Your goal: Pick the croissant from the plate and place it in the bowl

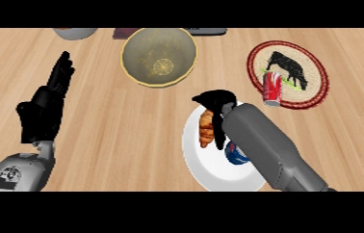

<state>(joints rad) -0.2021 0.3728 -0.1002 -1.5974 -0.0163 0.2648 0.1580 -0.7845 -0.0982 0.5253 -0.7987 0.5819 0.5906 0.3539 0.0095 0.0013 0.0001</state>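
A golden-brown croissant lies on the left part of a white plate near the front of the counter. My right hand hangs directly over it, fingers curled down around its upper end and right side, and hides part of it. A wide olive bowl with a yellow rim stands behind and to the left of the plate. At the left of the view my left hand rests open with its fingers pointing up, away from the plate.
A red can lies on a round woven mat with a black cow picture at the right. A blue-and-white object sits on the plate under my right forearm. A grey dish and dark items line the far edge.
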